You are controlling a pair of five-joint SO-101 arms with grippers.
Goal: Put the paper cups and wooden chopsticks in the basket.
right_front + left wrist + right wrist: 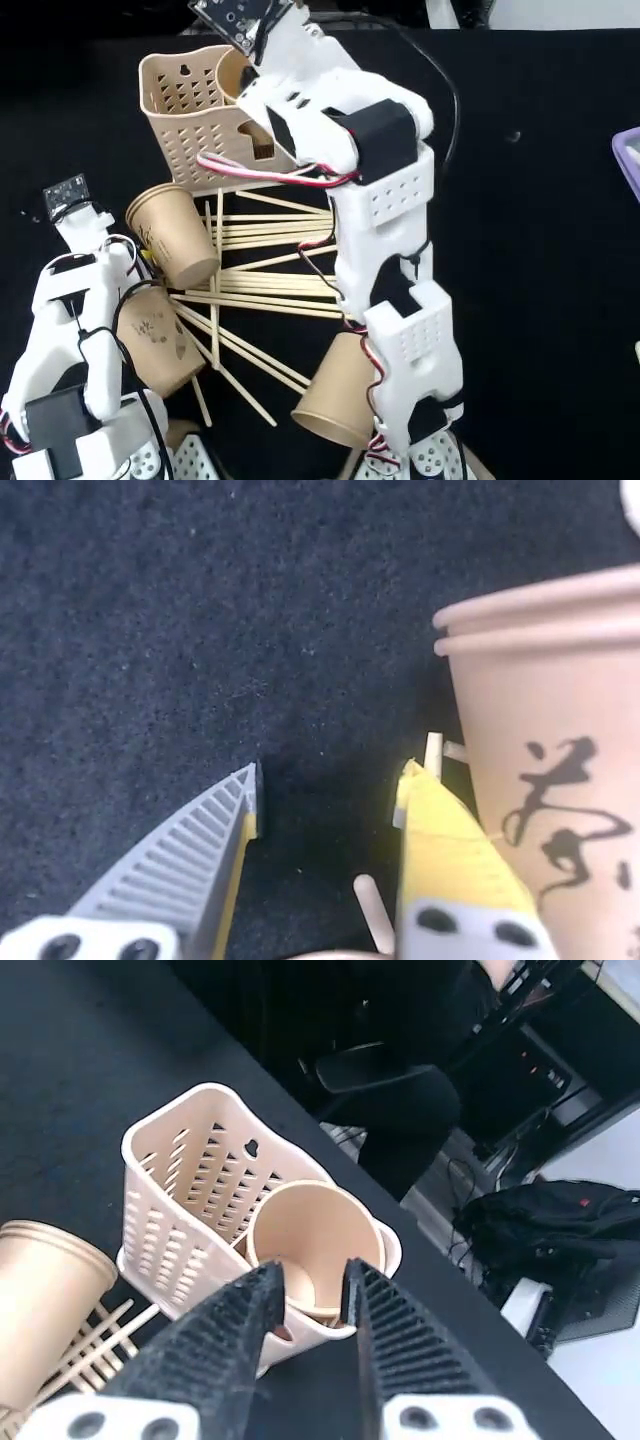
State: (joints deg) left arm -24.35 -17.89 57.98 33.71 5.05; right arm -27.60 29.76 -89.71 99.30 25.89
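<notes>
Seen from above, there are four cups. The nearest cup [335, 400] lies on its side at the near edge of the table [530, 250], partly behind the right arm. The second cup [155, 345] lies toward the near left corner, half covered by the left arm.

The left gripper [330, 780] has its fingers wide apart and nothing between them. It is just beside a cup with two rims, perhaps a stacked pair. The third cup [172, 235] lies past it.

The chopsticks [270, 285] fan out mid-table, too crossed and hidden to count. Near the far edge stands one basket [180, 110] with the fourth cup [315, 1235] upright inside. The right gripper [308, 1275] hangs over it, fingers slightly apart and empty.
</notes>
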